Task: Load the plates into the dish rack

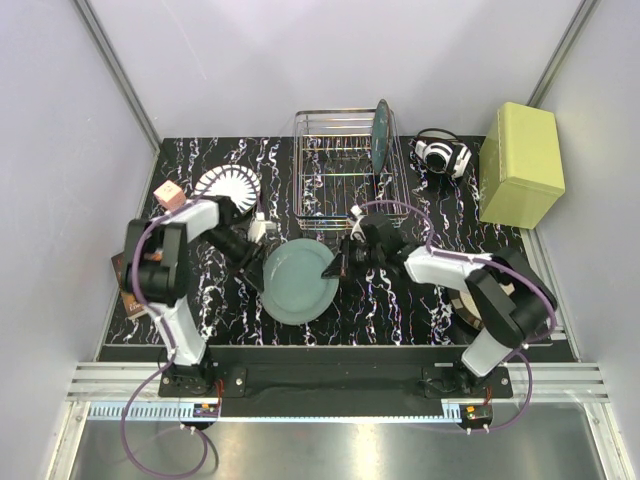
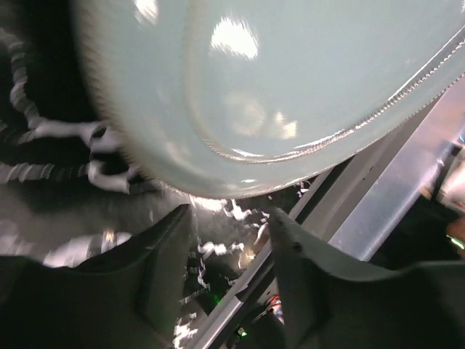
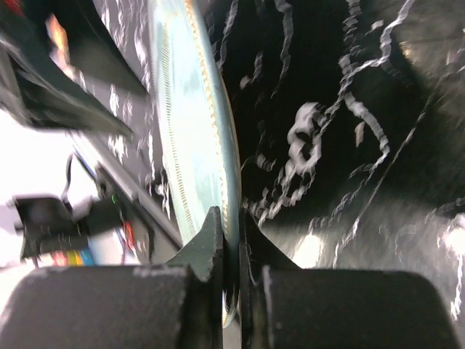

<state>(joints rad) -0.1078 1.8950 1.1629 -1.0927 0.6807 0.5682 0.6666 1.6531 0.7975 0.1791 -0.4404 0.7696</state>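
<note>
The pale green-blue plate (image 1: 300, 280) is held tilted above the table in the middle; it also shows in the left wrist view (image 2: 276, 80) and edge-on in the right wrist view (image 3: 196, 138). My right gripper (image 1: 334, 266) (image 3: 231, 225) is shut on its right rim. My left gripper (image 1: 252, 272) (image 2: 229, 240) is open just off its left rim, touching nothing. The dark teal plate (image 1: 380, 135) stands upright in the silver wire dish rack (image 1: 345, 170). The striped white plate (image 1: 228, 184) lies at the back left. A beige plate (image 1: 462, 306) lies partly hidden under my right arm.
A yellow-green box (image 1: 520, 165) stands at the back right. White headphones (image 1: 441, 153) lie beside the rack. A small wooden cube (image 1: 168, 194) sits at the left, with a dark item at the left edge (image 1: 120, 270).
</note>
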